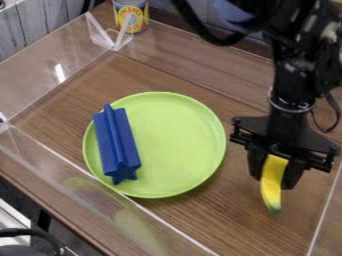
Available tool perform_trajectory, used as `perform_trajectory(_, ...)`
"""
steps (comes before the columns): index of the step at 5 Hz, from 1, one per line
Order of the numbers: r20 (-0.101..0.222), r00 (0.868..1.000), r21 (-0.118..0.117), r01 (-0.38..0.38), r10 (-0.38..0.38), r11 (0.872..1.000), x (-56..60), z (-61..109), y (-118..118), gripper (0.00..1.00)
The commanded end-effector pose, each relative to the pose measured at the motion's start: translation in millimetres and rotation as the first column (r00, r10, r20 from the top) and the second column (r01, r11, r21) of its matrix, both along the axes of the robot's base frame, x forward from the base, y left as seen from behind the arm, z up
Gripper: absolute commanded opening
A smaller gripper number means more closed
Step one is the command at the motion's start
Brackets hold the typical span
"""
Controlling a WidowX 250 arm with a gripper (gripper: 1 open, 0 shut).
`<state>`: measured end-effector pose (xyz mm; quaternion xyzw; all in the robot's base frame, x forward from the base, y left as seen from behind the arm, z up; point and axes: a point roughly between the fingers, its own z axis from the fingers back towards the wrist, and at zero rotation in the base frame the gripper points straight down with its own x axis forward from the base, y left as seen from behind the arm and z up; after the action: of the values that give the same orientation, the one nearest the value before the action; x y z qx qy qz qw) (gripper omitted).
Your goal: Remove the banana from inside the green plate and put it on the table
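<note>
The yellow banana point(273, 184) hangs upright between the black fingers of my gripper point(277, 170), which is shut on its upper part. Its greenish lower tip is at or just above the brown wood-grain table point(201, 75); I cannot tell whether it touches. The banana is to the right of the lime-green plate point(181, 135), clear of its rim. The black arm rises from the gripper toward the top right.
A blue star-section block point(116, 144) lies on the left half of the plate. Clear acrylic walls point(54, 60) ring the table; the right wall stands close to the gripper. A yellow-labelled container point(128, 16) sits beyond the far wall.
</note>
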<state>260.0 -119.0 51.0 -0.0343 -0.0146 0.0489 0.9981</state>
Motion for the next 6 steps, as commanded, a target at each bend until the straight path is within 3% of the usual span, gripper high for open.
perform_trajectory(1, 0.054, 0.998, -0.022, 0.019, -0.017, 1.000, 3.5, 14.5, -11.2, 0.00)
perform_trajectory(2, 0.055, 0.998, -0.023, 0.024, -0.022, 0.999, -2.2, 15.4, -15.8, 1.00)
perform_trajectory(4, 0.052, 0.997, -0.021, 0.059, -0.058, 0.998, 5.4, 7.1, -34.1, 1.00)
perform_trajectory(6, 0.048, 0.999, -0.005, 0.001, -0.001, 1.000, 7.6, 5.2, -34.8, 1.00)
